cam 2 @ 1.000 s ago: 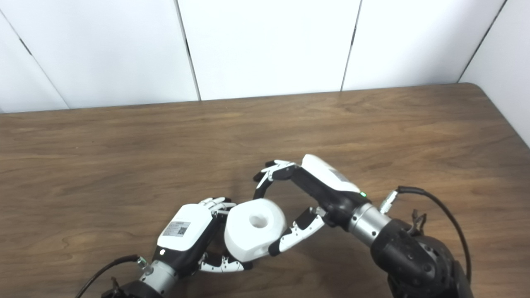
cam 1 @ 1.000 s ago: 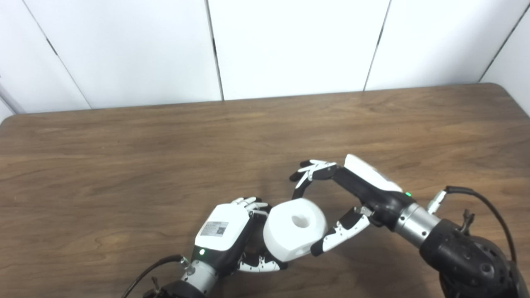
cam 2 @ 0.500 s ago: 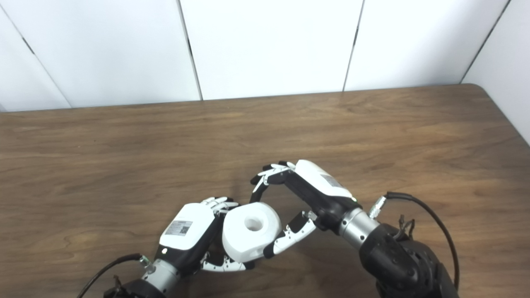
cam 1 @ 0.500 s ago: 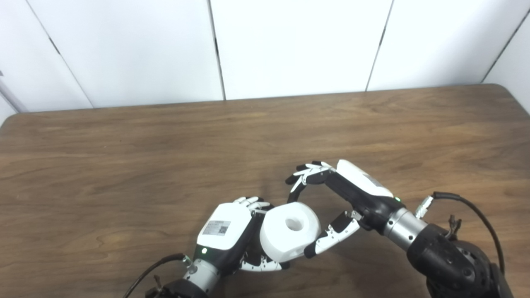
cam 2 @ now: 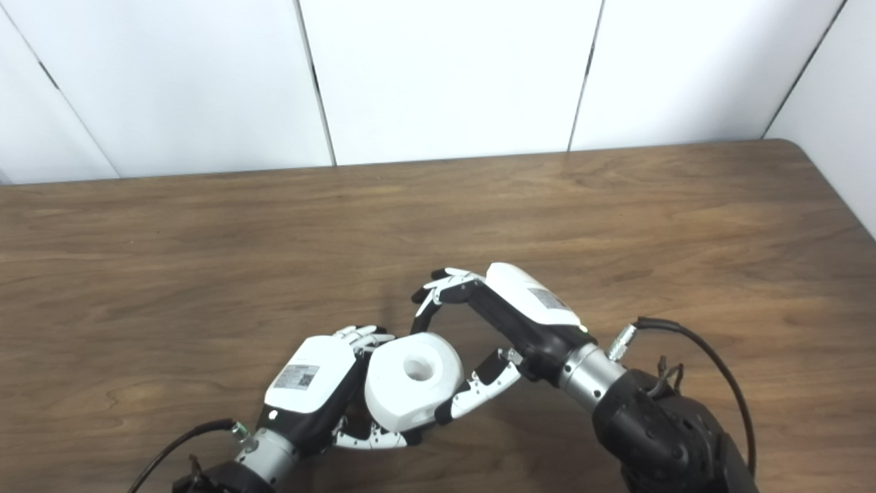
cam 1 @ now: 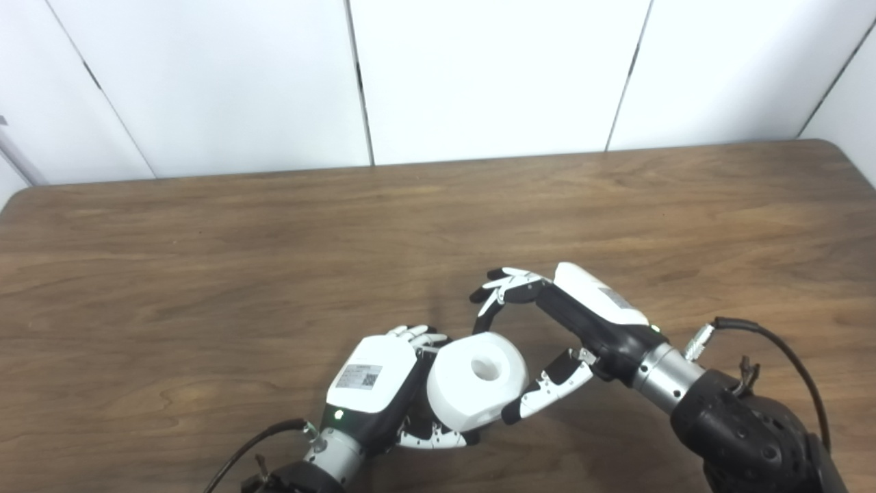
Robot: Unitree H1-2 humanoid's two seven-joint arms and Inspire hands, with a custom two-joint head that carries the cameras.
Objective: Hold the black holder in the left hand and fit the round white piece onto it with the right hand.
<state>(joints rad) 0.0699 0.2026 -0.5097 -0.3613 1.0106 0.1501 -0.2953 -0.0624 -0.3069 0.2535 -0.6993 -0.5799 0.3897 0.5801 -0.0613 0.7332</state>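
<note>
Smooth, round white piece (cam 1: 477, 381) sits between both hands' fingers (cam 1: 540, 397).

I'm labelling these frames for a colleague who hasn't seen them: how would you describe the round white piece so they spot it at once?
Start at the near edge of the brown wooden table, where the two hands meet. The round white piece sits between the left hand and the right hand. It is the only thick, smooth white disc there, with a round hole in its upward face.
</note>
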